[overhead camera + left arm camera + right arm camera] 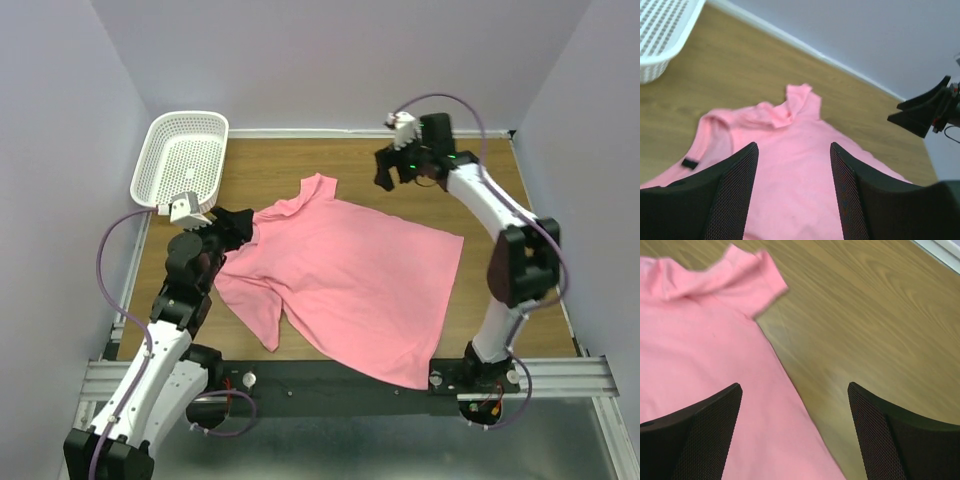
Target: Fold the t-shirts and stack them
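One salmon-pink t-shirt [345, 280] lies spread on the wooden table, its hem toward the right and one sleeve pointing to the back. My left gripper [238, 228] is open and empty, high above the shirt's left end; in the left wrist view [794, 165] the pink cloth [790, 175] fills the gap between the fingers. My right gripper [385, 172] is open and empty, held above the table behind the shirt's right edge. In the right wrist view [795, 405] the shirt's edge [715, 360] and back sleeve [747, 272] lie below it.
A white plastic mesh basket [182, 160] stands at the back left corner, also in the left wrist view [660, 35]. Bare wooden table [490, 210] shows right of the shirt. White walls close the back and sides. A metal rail [560, 375] runs along the near edge.
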{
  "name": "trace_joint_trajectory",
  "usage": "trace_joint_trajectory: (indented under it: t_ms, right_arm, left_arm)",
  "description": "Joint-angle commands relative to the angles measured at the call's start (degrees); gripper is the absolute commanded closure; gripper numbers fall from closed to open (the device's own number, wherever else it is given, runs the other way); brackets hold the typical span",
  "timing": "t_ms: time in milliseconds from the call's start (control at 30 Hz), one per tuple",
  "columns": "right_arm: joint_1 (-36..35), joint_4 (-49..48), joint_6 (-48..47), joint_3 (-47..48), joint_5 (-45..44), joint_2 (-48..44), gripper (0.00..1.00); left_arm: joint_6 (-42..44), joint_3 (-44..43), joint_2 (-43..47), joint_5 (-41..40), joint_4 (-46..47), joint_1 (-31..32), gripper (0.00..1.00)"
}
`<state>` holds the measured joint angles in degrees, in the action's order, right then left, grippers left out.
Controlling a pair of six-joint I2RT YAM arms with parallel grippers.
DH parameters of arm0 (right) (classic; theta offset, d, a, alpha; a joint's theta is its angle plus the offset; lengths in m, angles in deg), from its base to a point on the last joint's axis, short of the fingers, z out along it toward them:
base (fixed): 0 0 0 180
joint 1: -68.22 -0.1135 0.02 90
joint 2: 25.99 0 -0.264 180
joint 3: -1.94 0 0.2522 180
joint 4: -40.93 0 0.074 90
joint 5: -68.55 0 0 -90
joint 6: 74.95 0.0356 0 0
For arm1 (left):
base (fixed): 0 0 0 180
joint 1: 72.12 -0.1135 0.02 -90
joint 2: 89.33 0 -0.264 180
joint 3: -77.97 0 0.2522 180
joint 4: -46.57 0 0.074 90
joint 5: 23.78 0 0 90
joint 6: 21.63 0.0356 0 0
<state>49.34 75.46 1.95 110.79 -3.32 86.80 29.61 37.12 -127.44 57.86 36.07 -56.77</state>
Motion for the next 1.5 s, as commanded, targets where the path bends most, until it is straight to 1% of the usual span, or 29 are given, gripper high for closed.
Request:
trace_joint_trajectory:
  t_ms: [0, 33, 100, 133, 167, 200, 233, 267, 300, 333, 367, 400, 433, 467, 500, 533, 567, 600, 633, 667, 733, 833, 1067, 1267, 1367, 1467]
  right_arm:
    - [9.0, 3.2, -7.1, -12.6, 6.7, -14.8, 0.07]
    - [10.3, 4.3, -9.7, -18.3, 6.8, -16.5, 0.06]
    - [14.2, 5.1, -11.6, -23.6, 6.7, -19.9, 0.06]
    - [17.4, 5.8, -13.1, -27.5, 6.7, -22.5, 0.06]
    - [18.6, 6.3, -13.5, -29.1, 7.0, -23.6, 0.06]
    - [20.9, 7.2, -14.3, -31.2, 7.6, -24.8, 0.06]
    - [22.7, 7.5, -14.6, -31.2, 8.3, -25.2, 0.06]
    - [26.1, 7.9, -14.8, -32.8, 9.5, -25.3, 0.07]
    - [27.7, 8.4, -15.2, -33.5, 11.0, -25.2, 0.07]
    - [28.7, 8.6, -15.2, -34.1, 11.4, -25.1, 0.08]
    - [30.2, 8.7, -15.3, -35.0, 11.8, -24.8, 0.09]
    - [30.6, 8.8, -15.2, -35.5, 12.3, -24.6, 0.09]
    - [31.0, 8.8, -15.1, -36.0, 13.1, -24.5, 0.1]
    - [31.2, 8.8, -15.0, -36.5, 13.4, -24.2, 0.1]
    - [31.3, 8.9, -14.7, -37.3, 14.4, -24.0, 0.11]
    - [31.4, 8.9, -14.8, -37.7, 14.9, -23.9, 0.11]
    - [31.4, 8.8, -14.7, -38.0, 15.1, -23.8, 0.11]
    - [31.4, 8.8, -14.5, -38.1, 15.5, -23.4, 0.11]
    - [31.6, 8.8, -14.3, -38.3, 16.2, -23.2, 0.12]
    - [31.9, 8.8, -14.2, -38.4, 16.4, -22.6, 0.12]
    - [32.2, 8.8, -14.1, -38.2, 16.7, -21.8, 0.13]
    - [32.8, 8.8, -14.1, -38.1, 17.1, -20.7, 0.15]
    - [33.6, 8.8, -14.1, -38.0, 18.5, -18.6, 0.15]
    - [33.9, 8.8, -14.2, -38.0, 18.6, -17.6, 0.16]
    - [33.9, 8.7, -14.1, -38.0, 18.8, -17.3, 0.16]
    - [33.9, 8.8, -14.1, -37.9, 18.7, -17.3, 0.16]
  left_arm:
    - [6.4, -5.1, -3.7, 12.4, 3.9, -0.2, 0.32]
    - [7.1, -6.6, -7.7, 14.2, 4.8, -0.2, 0.32]
    - [9.0, -9.0, -13.2, 20.4, 6.1, -0.1, 0.32]
    - [11.1, -12.9, -19.9, 22.6, 6.7, 0.1, 0.32]
    - [12.3, -15.2, -23.6, 25.6, 6.5, 1.0, 0.32]
    - [14.7, -20.6, -31.0, 26.1, 5.3, 1.5, 0.32]
    - [15.7, -20.6, -34.8, 25.9, 4.0, 2.0, 0.33]
    - [17.0, -26.5, -38.3, 24.1, 2.9, 2.7, 0.33]
    - [18.7, -29.9, -42.2, 22.9, -0.2, 3.6, 0.33]
    - [20.5, -36.6, -49.5, 22.2, -2.0, 3.7, 0.35]
    - [21.7, -39.9, -53.2, 21.0, -3.2, 3.8, 0.38]
    - [22.5, -43.4, -56.7, 20.6, -5.6, 3.9, 0.38]
    - [23.3, -46.4, -59.9, 19.6, -8.9, 3.9, 0.41]
    - [24.8, -52.1, -65.9, 18.6, -10.3, 3.8, 0.42]
    - [25.2, -54.7, -68.6, 17.2, -12.5, 3.7, 0.46]
    - [25.8, -57.2, -73.9, 16.6, -13.8, 3.6, 0.49]
    - [26.3, -62.6, -76.4, 16.3, -15.2, 3.6, 0.52]
    - [27.3, -65.6, -79.0, 16.5, -16.6, 3.5, 0.6]
    - [27.9, -68.3, -81.3, 16.5, -19.2, 3.5, 0.61]
    - [28.4, -73.2, -85.7, 16.4, -20.4, 3.5, 0.61]
    - [28.6, -79.6, -91.0, 15.9, -23.6, 3.3, 0.62]
    - [28.8, -84.1, -95.0, 14.6, -25.5, 3.2, 0.62]
    - [30.0, -86.2, -97.1, 11.0, -26.4, 2.3, 0.62]
    - [31.1, -86.2, -97.3, 13.3, -26.8, 1.4, 0.61]
    - [31.6, -86.9, -98.4, 18.0, -27.7, 1.1, 0.6]
    - [31.9, -87.8, -99.8, 20.4, -28.6, 0.9, 0.6]
